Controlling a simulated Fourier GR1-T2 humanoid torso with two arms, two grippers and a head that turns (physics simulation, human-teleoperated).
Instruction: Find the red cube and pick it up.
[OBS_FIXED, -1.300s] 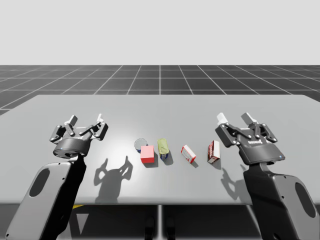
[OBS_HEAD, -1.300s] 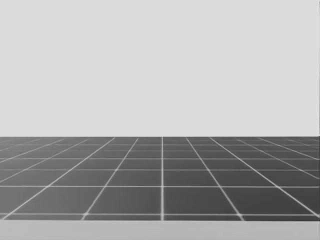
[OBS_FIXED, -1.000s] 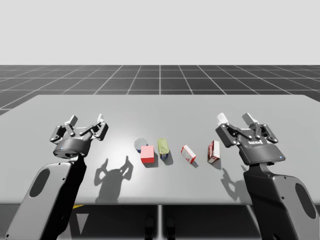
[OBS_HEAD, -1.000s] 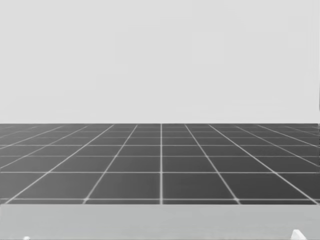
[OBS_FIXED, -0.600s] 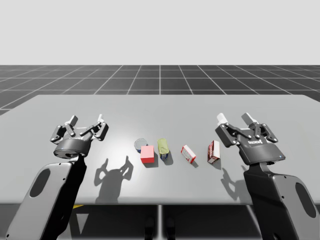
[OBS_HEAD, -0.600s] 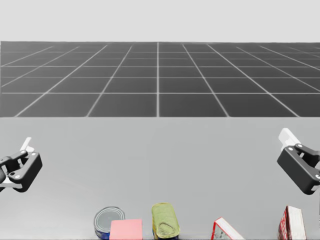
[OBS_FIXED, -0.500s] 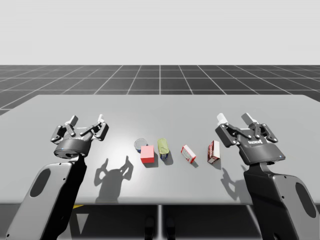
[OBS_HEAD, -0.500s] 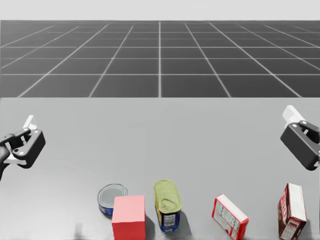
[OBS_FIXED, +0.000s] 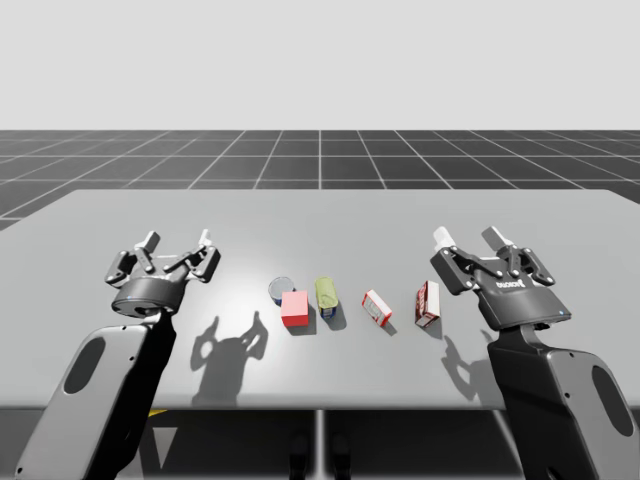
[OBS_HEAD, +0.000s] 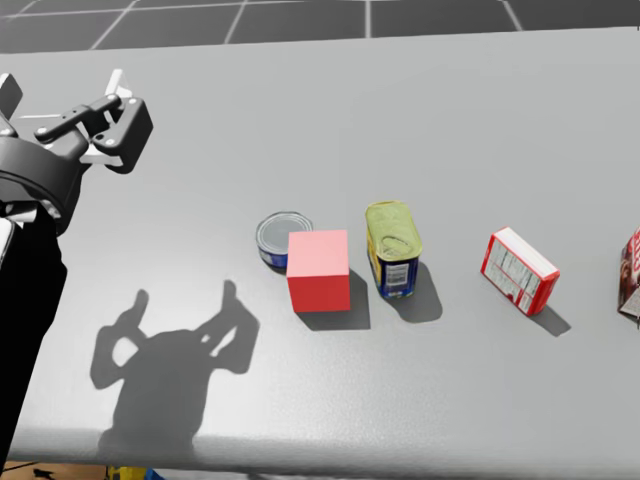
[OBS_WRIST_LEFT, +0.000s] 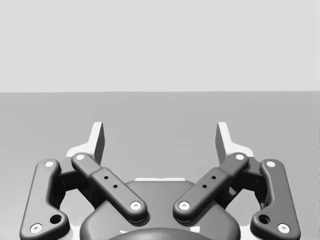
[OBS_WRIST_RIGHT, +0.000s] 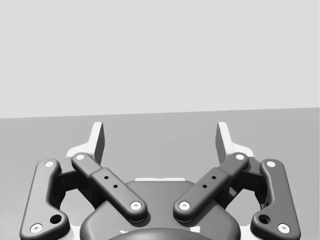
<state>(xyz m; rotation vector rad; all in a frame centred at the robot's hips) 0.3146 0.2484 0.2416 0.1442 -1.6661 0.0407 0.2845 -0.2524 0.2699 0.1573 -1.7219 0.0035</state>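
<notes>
Grippers spread wide — left gripper (OBS_FIXED: 177, 241) and right gripper (OBS_FIXED: 468, 237) both well apart from the red cube (OBS_HEAD: 318, 268), just right of a round blue can (OBS_HEAD: 279, 238).

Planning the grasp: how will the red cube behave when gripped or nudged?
The red cube looks rigid and flat-faced, so it probably won't roll and should seat squarely between the jaws. It sits flat, about as wide as tall, so tipping seems unlikely. Pushed back, it might shove the round can behind it.
</notes>
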